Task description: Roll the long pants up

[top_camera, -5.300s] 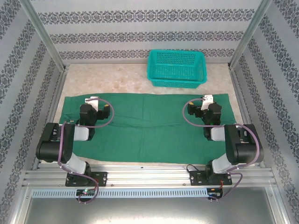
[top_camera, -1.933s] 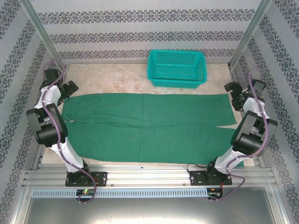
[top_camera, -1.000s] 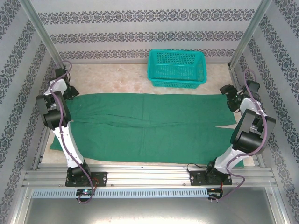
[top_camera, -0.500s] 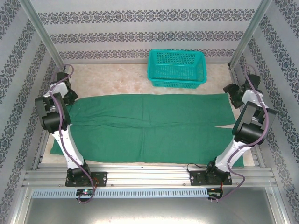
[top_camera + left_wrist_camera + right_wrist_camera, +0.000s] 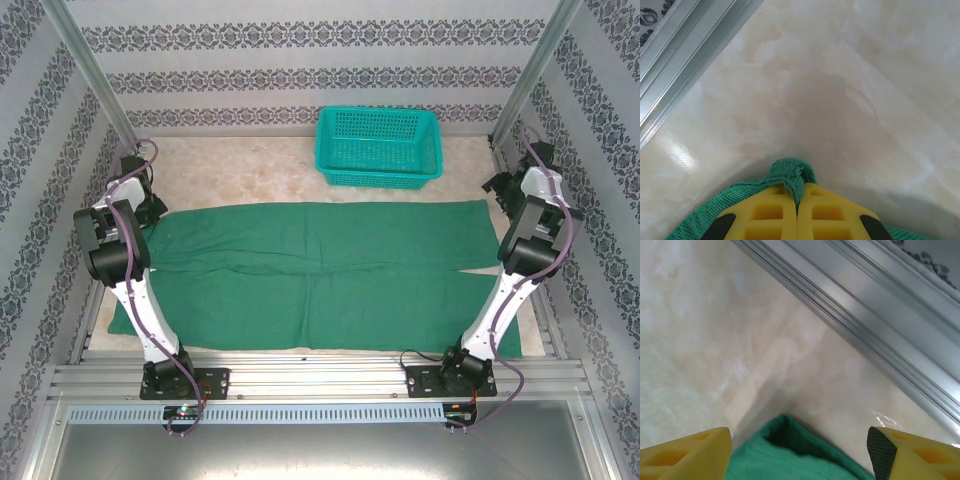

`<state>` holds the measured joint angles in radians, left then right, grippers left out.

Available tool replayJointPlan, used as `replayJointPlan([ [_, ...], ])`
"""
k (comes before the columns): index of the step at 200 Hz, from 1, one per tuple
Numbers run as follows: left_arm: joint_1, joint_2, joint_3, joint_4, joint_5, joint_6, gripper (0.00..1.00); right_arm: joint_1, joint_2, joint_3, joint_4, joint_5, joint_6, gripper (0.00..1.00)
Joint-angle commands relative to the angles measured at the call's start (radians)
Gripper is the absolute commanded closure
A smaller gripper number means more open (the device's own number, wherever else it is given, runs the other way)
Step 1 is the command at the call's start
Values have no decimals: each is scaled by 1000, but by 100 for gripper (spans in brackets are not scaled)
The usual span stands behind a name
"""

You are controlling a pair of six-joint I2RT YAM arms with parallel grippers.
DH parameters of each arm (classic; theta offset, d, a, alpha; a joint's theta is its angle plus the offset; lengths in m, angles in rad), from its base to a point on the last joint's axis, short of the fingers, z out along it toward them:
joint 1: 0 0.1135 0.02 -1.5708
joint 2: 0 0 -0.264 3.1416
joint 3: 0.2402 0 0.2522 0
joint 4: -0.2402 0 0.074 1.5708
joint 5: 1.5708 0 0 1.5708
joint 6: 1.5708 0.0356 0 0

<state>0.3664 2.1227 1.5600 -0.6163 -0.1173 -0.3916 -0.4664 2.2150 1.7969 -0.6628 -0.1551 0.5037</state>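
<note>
While the long pants (image 5: 320,270) lie spread flat across the table (image 5: 250,175) just past the arm bases, both arms reach to the garment's far corners. The left gripper (image 5: 797,192) has its yellow fingers (image 5: 765,215) pressed together on a tuft of green cloth. The right gripper (image 5: 800,437) stands with its fingers apart, a fold of the cloth lying loose between them. Beyond sits a teal basket (image 5: 380,145).

Dk green long pants (image 5: 320,270) are lying flat & unrolled, legs side by side, stretching across table (image 5: 260,170) from L edge to R edge.
</note>
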Motion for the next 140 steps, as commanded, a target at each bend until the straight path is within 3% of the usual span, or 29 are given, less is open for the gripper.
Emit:
replayJointPlan([
  [1, -4, 27, 14, -30, 20, 20, 100, 36, 41, 93, -82, 22, -29, 26],
  [66, -4, 32, 28, -45, 21, 28, 100, 118, 102, 129, -130, 67, -46, 28],
  [140, -6, 33, 13, -29, 35, 29, 100, 51, 4, -69, -23, 71, -55, 27],
])
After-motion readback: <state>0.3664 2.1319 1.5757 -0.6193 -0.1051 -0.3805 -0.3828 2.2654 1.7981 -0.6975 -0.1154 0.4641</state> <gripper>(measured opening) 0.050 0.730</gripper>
